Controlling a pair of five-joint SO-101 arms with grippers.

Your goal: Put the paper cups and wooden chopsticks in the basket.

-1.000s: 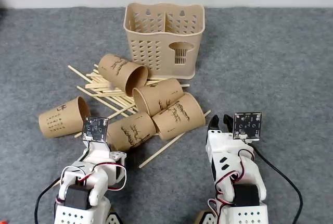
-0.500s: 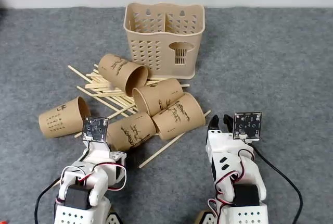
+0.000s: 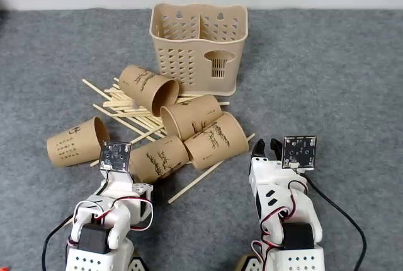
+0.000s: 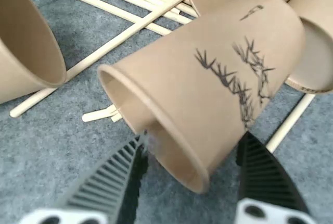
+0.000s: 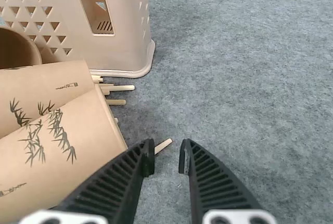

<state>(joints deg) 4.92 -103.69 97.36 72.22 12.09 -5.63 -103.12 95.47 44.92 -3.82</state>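
Several brown paper cups lie on their sides on the grey mat, in front of the beige basket (image 3: 198,44). Wooden chopsticks (image 3: 129,110) lie scattered under and around them. My left gripper (image 4: 195,138) is open, and the mouth end of one cup (image 4: 208,88) sits between its fingers; this same cup (image 3: 158,157) lies just ahead of the left arm (image 3: 115,186). My right gripper (image 5: 165,156) is low over bare mat beside another cup (image 5: 52,130), open by a narrow gap and holding nothing. A chopstick tip (image 5: 163,145) lies just ahead of it.
One cup (image 3: 77,142) lies apart at the left. The basket (image 5: 78,21) stands upright with a divider, at the far side of the pile. Bare grey mat (image 3: 327,82) stretches to the right of the basket and cups.
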